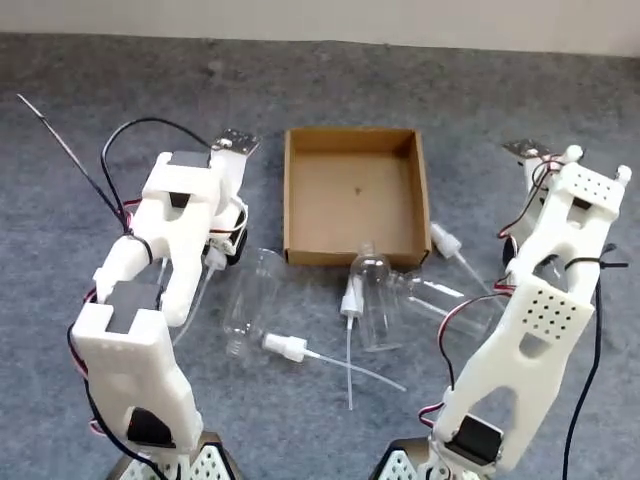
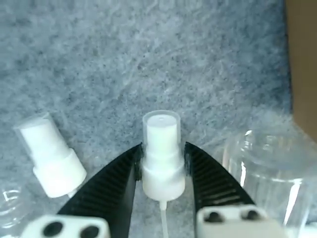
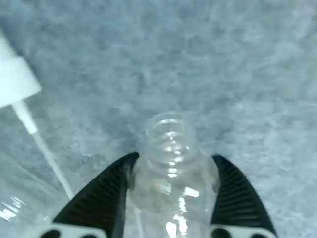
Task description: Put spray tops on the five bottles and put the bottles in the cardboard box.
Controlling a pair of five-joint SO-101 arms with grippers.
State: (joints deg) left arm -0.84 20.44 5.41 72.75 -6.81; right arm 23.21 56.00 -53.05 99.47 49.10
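My left gripper is shut on a white spray top, its dip tube pointing back toward the wrist, just above the grey carpet. A second spray top lies beside it, and a clear bottle lies on the other side. My right gripper is closing on the shoulders of a clear open-necked bottle. In the high view the cardboard box sits between the arms. A bottle lies near the left arm. Another bottle rests in front of the box.
Loose spray tops with long tubes lie on the carpet in front of the box, and one sits to the right of the box. A further clear bottle lies by the right arm. Cables trail behind both arms.
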